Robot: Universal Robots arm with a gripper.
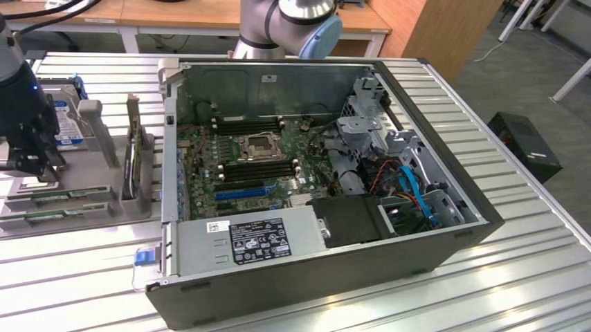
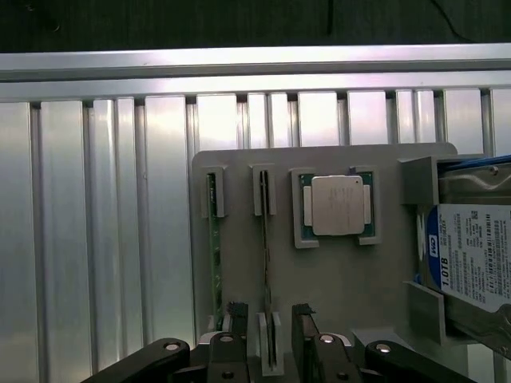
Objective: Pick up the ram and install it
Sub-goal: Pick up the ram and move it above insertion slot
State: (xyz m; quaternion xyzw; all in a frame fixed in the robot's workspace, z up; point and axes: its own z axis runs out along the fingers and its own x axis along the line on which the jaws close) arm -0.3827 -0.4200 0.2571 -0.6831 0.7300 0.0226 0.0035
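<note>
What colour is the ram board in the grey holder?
Green. The ram shows this best in the exterior view, at that view's left.

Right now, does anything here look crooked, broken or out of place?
Nothing stands out. The two ram sticks stand straight in the grey holder, the processor chip lies square in its recess, and the open gripper hangs over them.

Open computer case (image 1: 305, 290) on slatted table (image 1: 517, 290) — grey holder (image 2: 351, 287) carries processor chip (image 2: 337, 205), hard drive (image 2: 471, 247).
</note>
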